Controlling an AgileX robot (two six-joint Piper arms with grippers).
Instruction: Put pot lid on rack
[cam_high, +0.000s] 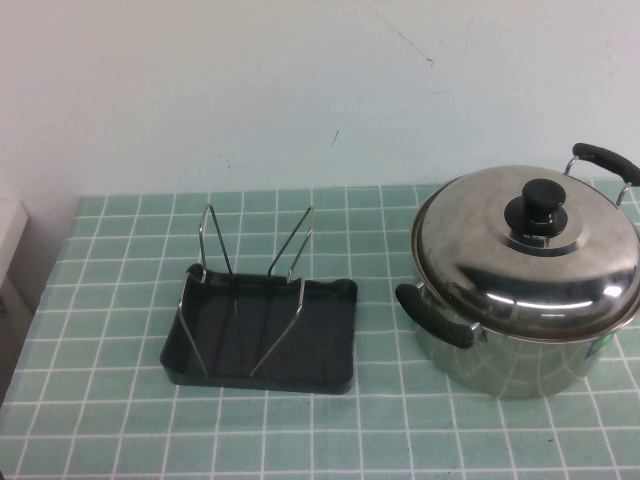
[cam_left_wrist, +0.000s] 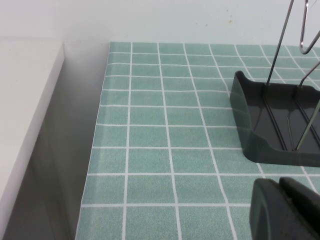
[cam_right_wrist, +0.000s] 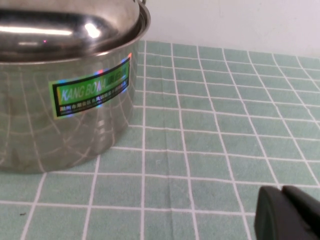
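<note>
The pot lid (cam_high: 520, 255), a shiny steel dome with a black knob (cam_high: 540, 208), sits on the steel pot (cam_high: 500, 362) at the right of the table. Its rim also shows in the right wrist view (cam_right_wrist: 75, 25). The rack (cam_high: 262, 330), a dark tray with wire V-dividers, stands empty at centre-left and also shows in the left wrist view (cam_left_wrist: 265, 125). My left gripper (cam_left_wrist: 280, 184) is shut and empty, low over the table, short of the rack. My right gripper (cam_right_wrist: 281, 190) is shut and empty, low beside the pot. Neither gripper shows in the high view.
The pot has black side handles (cam_high: 432, 314) and a green label (cam_right_wrist: 92, 87). A white counter (cam_left_wrist: 25, 100) borders the table's left edge, with a gap between. Green tiled table (cam_high: 330, 430) lies open in front of rack and pot. A white wall stands behind.
</note>
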